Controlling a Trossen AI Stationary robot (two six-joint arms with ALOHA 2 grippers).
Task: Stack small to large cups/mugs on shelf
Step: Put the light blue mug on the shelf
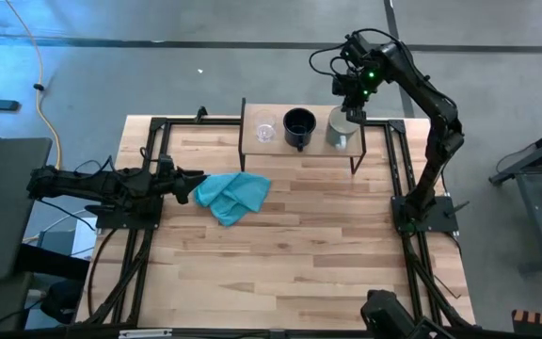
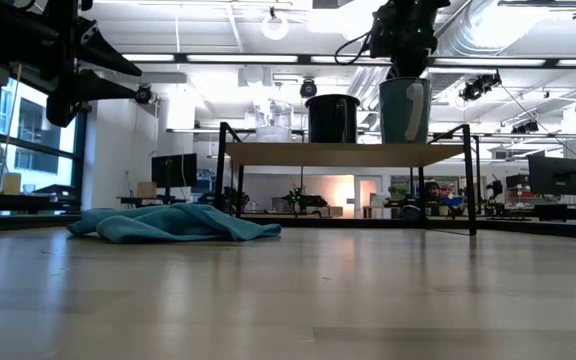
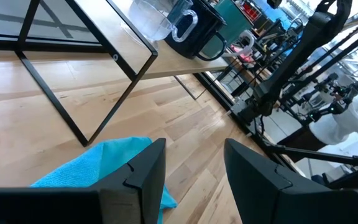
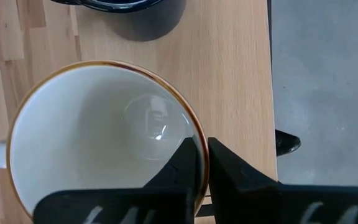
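- Pale mug point(image 4: 101, 146): stands upright at the right end of the shelf point(image 1: 280, 146), as the overhead view has it. White glazed inside, brown-edged rim, a stub of handle showing at one side. Judged ceramic: rigid, fairly heavy for its size, glaze likely slippery, would chip or break if dropped.
- Right gripper point(image 4: 202, 163): directly above this mug, its two fingers pinched onto the rim wall, one inside and one outside. Grip point is the thin wall opposite the handle. Judgement: a rim pinch on glaze is narrow; a tilt during any lift could let it swing or slip, so it wants a straight vertical motion.
- Black mug point(image 1: 298, 127): middle of the shelf, just beside the pale mug, handle toward the table. Also rigid; rim or handle both offer a hold.
- Clear glass cup point(image 1: 265, 131): left end of the shelf, near the black mug but apart. Judged lightest and most fragile; smooth walls.
- The three stand in a row, smallest to largest left to right; none is nested in another.
- Blue cloth point(image 1: 232, 195): soft, crumpled on the tabletop point(image 1: 280, 254) in front of the shelf, not touching it.
- Left gripper point(image 3: 191, 171): fingers spread, empty, held above the table's left side just beside the cloth; waiting.
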